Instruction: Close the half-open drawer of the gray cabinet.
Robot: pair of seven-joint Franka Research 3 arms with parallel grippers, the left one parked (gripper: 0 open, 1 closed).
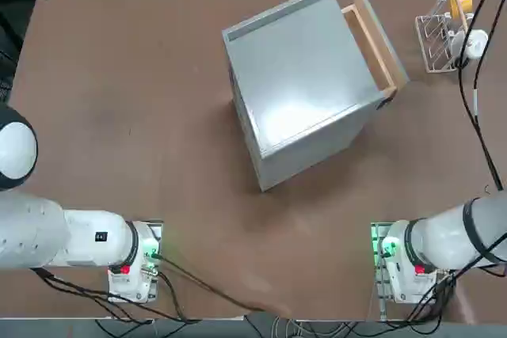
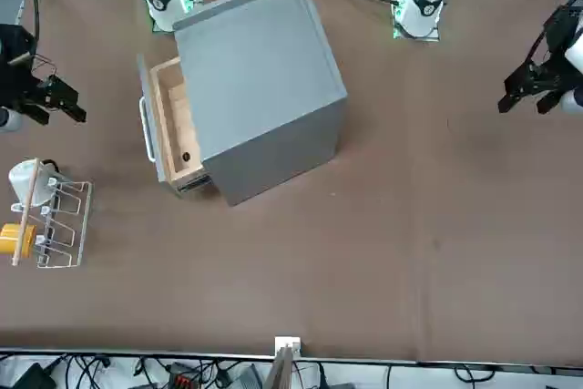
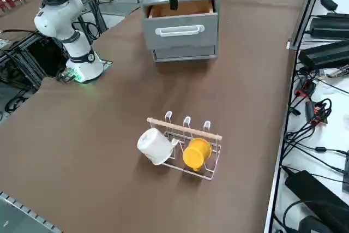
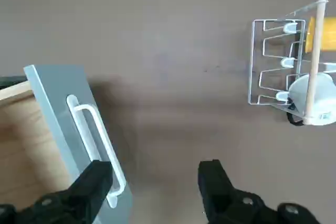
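From above, one boxy matte-gray cabinet [image 1: 305,89] stands turned on the brown table [image 1: 119,116], its one shallow light-wood drawer [image 1: 372,41] half out toward the white wire rack [image 1: 444,33]. Opposite, the tray's wood looks smooth. At the wrist, the right gripper [image 4: 157,182] hangs wide open, empty, above the table beside the drawer's white bar handle [image 4: 97,148].

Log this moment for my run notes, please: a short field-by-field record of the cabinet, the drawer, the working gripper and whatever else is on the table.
cabinet: gray cabinet, set at an angle on the brown table
drawer: drawer partly pulled out, wood interior showing, pale handle on its gray front
right gripper: right gripper open, holding nothing, hanging above the table just off the drawer's front
task state: drawer not yet closed
other items: white wire rack with a white cup and a yellow cup, standing apart from the cabinet
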